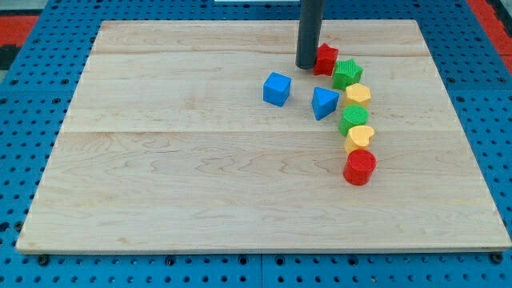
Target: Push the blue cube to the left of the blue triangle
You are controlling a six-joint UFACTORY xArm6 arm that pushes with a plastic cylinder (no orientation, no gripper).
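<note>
Blue cube point(277, 88) sits on the wooden board point(200, 184) in its upper half, right of centre, with the blue triangle point(324, 102) near it toward the board's right edge and a narrow strip of bare wood between the two. Judged from this layout, the cube already lies on the triangle's left side, so the task appears complete or nearly so; at most a small closing push remains, if closer contact is required. My tip point(306, 66) rests toward the board's top edge, above the gap between the two blue blocks, touching or just beside the red star point(326, 58) and clear of both blue blocks. The arm carries no jaws, only the rod, so no open or closed state applies. Along the right side a curved row runs down from the red star: a green star point(347, 73), a yellow block point(358, 94), a green block point(354, 118), a second yellow block point(360, 137) and a red cylinder point(359, 167). The board is pale planked wood, lying on a blue perforated base point(24, 96), with red showing at the top corners of the view.
</note>
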